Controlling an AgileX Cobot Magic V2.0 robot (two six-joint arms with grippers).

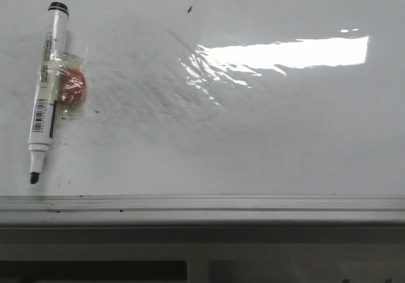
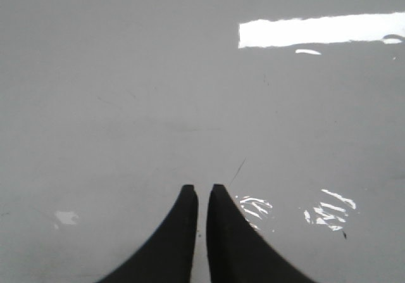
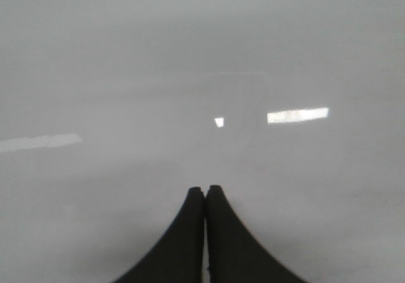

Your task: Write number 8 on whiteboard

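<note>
In the front view, a big shiny white whiteboard [image 1: 253, 137] with a grey metal frame fills the picture. A white marker pen [image 1: 45, 87] with a black tip and a red lump taped to it lies flat on the board's left side, tip toward the frame. No 8 shows on the board.

In the left wrist view, the left gripper [image 2: 203, 189] hangs over bare board, its black fingers almost together, holding nothing.

In the right wrist view, which is blurry, the right gripper [image 3: 205, 189] seems pressed shut and empty.
</note>
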